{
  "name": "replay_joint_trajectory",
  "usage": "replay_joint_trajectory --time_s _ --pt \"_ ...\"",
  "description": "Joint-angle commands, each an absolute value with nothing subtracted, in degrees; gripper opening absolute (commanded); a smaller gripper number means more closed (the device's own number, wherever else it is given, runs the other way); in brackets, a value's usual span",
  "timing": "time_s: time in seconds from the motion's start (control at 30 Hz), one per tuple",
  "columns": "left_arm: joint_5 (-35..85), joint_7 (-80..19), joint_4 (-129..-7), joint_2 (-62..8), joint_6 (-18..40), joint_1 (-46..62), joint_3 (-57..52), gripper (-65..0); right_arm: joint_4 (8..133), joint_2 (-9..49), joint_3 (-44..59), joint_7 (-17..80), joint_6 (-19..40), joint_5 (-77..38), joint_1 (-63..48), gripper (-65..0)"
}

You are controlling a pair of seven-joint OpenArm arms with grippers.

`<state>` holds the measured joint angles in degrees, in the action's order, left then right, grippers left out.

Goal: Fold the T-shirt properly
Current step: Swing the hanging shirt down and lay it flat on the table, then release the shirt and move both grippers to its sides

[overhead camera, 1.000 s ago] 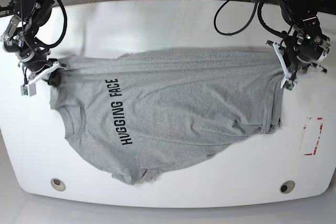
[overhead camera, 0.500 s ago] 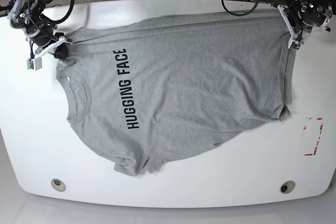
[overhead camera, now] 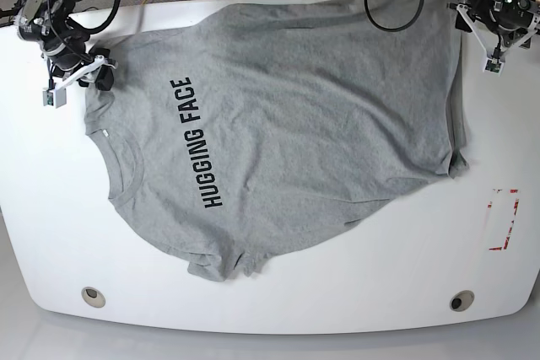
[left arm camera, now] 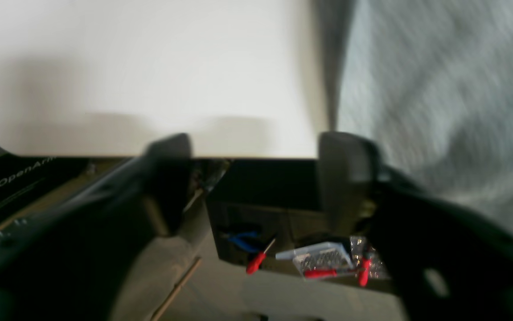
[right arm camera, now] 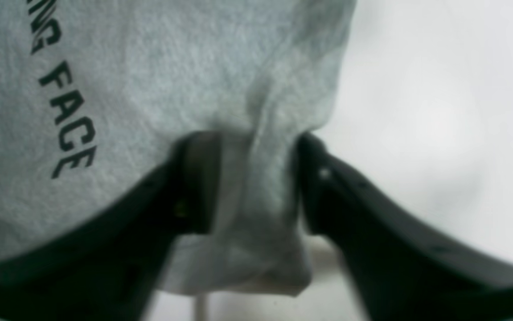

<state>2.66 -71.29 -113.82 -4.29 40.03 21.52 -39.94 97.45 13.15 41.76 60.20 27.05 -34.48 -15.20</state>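
white table under t-shirt; right pincer opening around it, left pincer spread

T-shirt spread further toward far edge; left gripper let go.

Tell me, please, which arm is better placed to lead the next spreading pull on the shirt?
The right. The right gripper is opening around a bunch of the shirt near its shoulder, while the left gripper is open beyond the table edge, holding nothing.
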Motion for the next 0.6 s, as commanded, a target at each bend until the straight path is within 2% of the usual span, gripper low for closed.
replay_joint_trajectory --time_s 0.0,0.1,0.4,0.57 --pt "2.51 -71.43 -114.77 -5.23 40.00 20.97 -40.48 -15.1 99.38 14.20 42.24 59.12 27.30 -35.38 -14.81 -18.1" --pt "2.59 -71.25 -114.95 -5.32 40.00 19.82 -40.48 -17.1 102.73 14.02 42.33 59.21 27.30 -35.38 -15.25 -10.1" --pt "2.68 -71.43 -115.03 -4.97 40.00 9.27 -43.74 -19.0 105.01 12.26 40.22 59.21 27.30 -34.86 -9.63 -11.1" --pt "2.24 -71.43 -114.77 -4.88 40.00 1.01 -43.03 -18.7 100.62 14.37 36.70 59.21 27.12 -34.86 -3.82 -11.1"
